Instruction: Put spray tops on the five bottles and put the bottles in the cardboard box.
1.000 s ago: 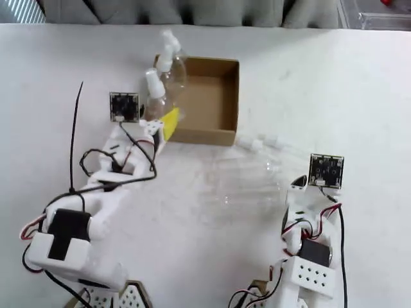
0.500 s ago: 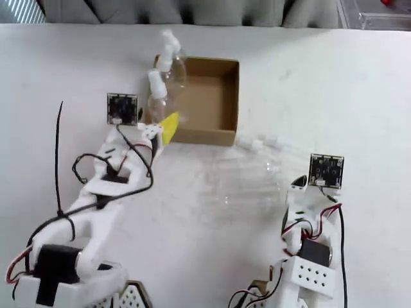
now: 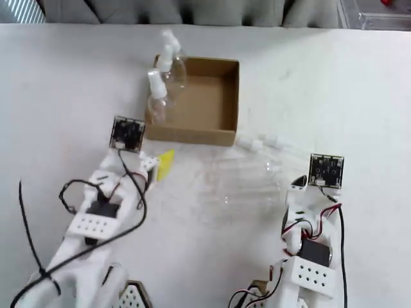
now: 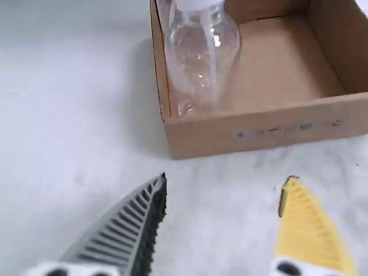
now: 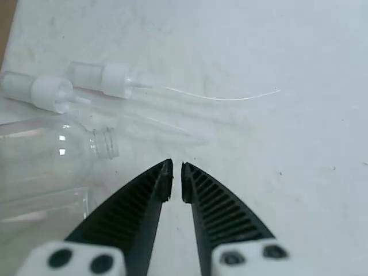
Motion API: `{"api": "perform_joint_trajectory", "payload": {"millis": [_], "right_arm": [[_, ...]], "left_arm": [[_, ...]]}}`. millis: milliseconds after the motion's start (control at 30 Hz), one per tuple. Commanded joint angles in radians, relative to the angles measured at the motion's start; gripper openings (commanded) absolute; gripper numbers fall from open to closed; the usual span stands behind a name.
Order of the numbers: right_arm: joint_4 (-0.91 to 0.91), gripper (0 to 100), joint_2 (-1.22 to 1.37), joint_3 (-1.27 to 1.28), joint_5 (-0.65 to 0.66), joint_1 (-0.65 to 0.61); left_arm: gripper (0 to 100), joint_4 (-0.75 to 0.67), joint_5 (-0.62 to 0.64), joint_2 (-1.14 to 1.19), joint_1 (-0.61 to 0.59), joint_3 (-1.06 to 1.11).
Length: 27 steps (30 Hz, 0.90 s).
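My left end effector (image 4: 226, 183) hangs wide open and empty over the table (image 4: 69, 115), just short of the cardboard box (image 4: 259, 132), where a spray bottle (image 4: 198, 52) stands. My right end effector (image 5: 176, 175), nearly closed, holds nothing beside loose spray tops (image 5: 109, 77).

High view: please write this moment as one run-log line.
left gripper open, empty, near cardboard box | three capped bottles in box | right gripper shut by loose spray tops

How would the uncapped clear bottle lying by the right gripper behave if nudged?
The uncapped bottle lies on its side, round-bodied, so it would probably roll. It looks empty and thin-walled: likely light, easily skidding away. Smooth plastic may slip.
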Motion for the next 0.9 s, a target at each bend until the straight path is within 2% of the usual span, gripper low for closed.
{"api": "perform_joint_trajectory", "payload": {"millis": [0,267,433,633,800,867], "right_arm": [[-0.019,1.7,0.005,0.011,0.008,-0.002],[-0.019,1.7,0.005,0.011,0.008,-0.002],[-0.013,1.7,0.001,0.011,0.008,-0.002],[-0.012,1.7,-0.001,0.011,0.008,-0.001],[-0.012,1.6,-0.002,0.000,0.011,0.001],[0.012,1.6,-0.002,-0.028,0.054,0.005]], "left_arm": [[30,0.130,-0.008,-0.186,0.010,0.046],[30,0.489,-0.006,-0.504,0.001,0.143],[28,0.554,-0.006,-0.687,0.002,0.256],[2,0.712,-0.015,-0.863,-0.012,0.253],[7,0.773,-0.015,-0.915,-0.015,0.253],[8,0.778,-0.015,-0.915,-0.015,0.253]]}}
